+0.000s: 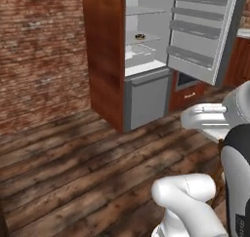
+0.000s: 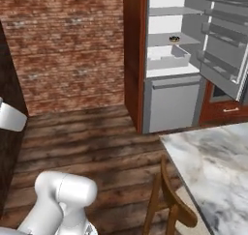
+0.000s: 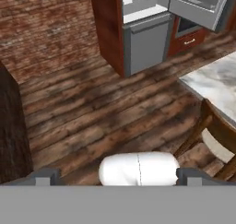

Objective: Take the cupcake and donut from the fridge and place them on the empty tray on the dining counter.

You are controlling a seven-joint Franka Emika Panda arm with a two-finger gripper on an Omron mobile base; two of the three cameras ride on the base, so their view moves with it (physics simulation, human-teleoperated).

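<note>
Item one, the arm: we record it folded low over the floor, white links at the lower right of the left base view and lower left of the right base view. The end effector (image 3: 118,179) points forward and down at the plank floor (image 3: 92,121), its two fingertips (image 3: 46,177) standing wide apart with nothing between them.

Item two, surroundings, left to right: a brick wall (image 2: 68,45); a red-brown side panel (image 1: 105,50); the fridge (image 2: 174,60), upper door (image 1: 205,31) swung open to the right, grey lower drawer closed; a wooden chair (image 2: 167,200) beside the dining counter (image 2: 218,166).

Item three: the donut (image 2: 175,38) lies flat on a middle fridge shelf, well away from the end effector. It is too small for us to tell any heading.
</note>
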